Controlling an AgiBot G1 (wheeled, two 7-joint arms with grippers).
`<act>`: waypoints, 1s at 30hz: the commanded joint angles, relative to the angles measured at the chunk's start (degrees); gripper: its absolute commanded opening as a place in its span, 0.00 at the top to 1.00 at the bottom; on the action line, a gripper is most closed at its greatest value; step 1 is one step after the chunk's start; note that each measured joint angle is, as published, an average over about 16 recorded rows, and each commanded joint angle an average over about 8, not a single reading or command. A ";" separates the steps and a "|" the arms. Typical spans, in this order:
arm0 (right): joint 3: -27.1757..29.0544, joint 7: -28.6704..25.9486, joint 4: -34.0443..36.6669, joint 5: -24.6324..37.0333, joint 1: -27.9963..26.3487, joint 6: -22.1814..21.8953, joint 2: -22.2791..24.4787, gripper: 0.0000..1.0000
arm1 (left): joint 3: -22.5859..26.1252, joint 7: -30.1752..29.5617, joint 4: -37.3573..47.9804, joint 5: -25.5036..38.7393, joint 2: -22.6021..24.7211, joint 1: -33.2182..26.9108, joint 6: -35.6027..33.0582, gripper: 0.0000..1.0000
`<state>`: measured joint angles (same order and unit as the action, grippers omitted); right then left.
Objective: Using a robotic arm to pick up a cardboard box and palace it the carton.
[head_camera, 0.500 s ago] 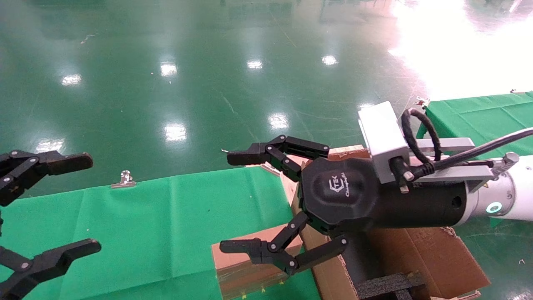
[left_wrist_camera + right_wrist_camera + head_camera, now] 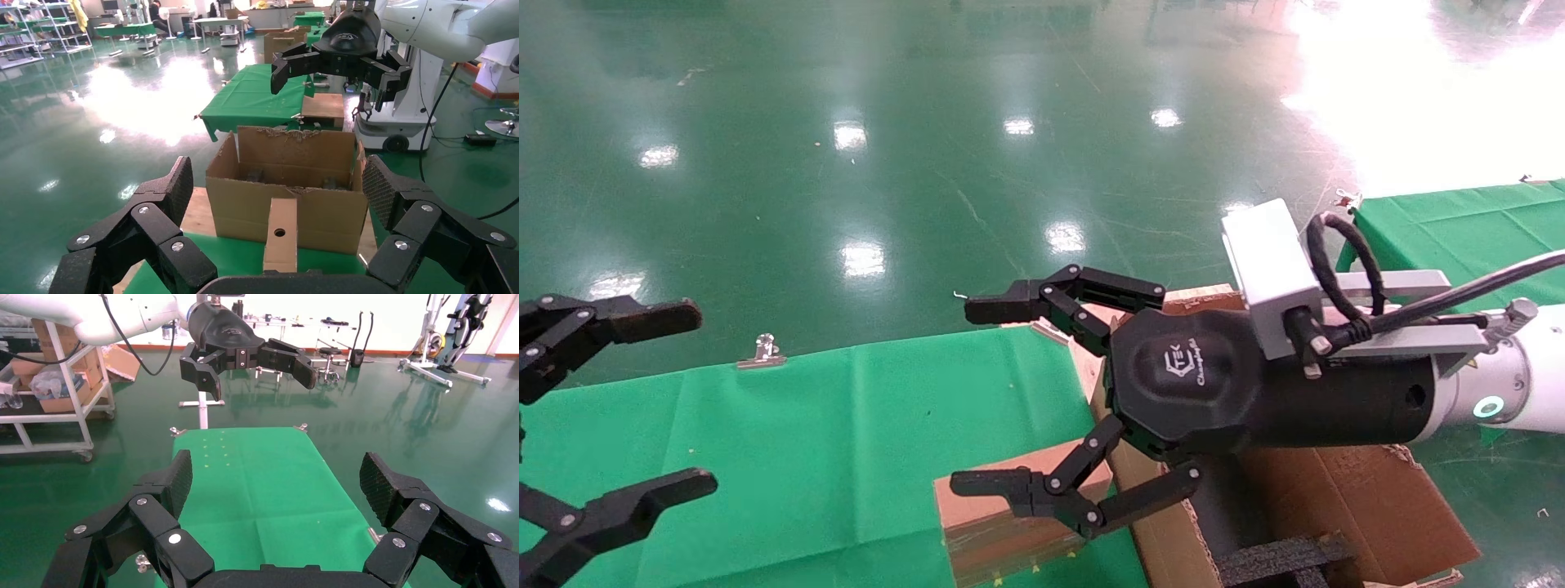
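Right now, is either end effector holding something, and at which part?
Nothing is held. The right end effector is open above the cardboard box beside the carton; the left end effector is open too.

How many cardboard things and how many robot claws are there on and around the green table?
Small cardboard box: 1
Large carton: 1
Robot grippers: 2, the left gripper and the right gripper, both open and empty
Metal clips on the tablecloth's edge: at least 4
Total: at least 8
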<state>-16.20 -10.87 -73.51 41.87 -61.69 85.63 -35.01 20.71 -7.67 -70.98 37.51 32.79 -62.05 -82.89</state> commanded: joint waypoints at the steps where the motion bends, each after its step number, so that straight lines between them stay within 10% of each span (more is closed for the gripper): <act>1: 0.00 0.00 0.00 0.00 0.00 0.00 0.00 0.00 | 0.00 0.00 0.00 0.00 0.00 0.00 0.00 0.00; 4: 0.00 0.00 0.00 0.00 0.00 0.00 0.00 0.00 | 0.00 0.00 0.00 0.00 0.00 0.00 0.00 0.03; 12: 0.00 0.00 0.00 0.00 0.00 0.00 0.00 0.00 | 0.00 0.00 0.00 0.00 0.00 0.00 0.00 1.00; 30: -6.93 -2.93 -0.98 15.80 -7.29 1.66 -0.13 0.00 | 0.00 0.00 0.00 0.00 0.00 0.00 0.00 1.00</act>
<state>-23.41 -13.69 -74.30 57.80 -69.19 87.42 -35.76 20.71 -7.67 -70.98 37.51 32.79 -62.05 -82.89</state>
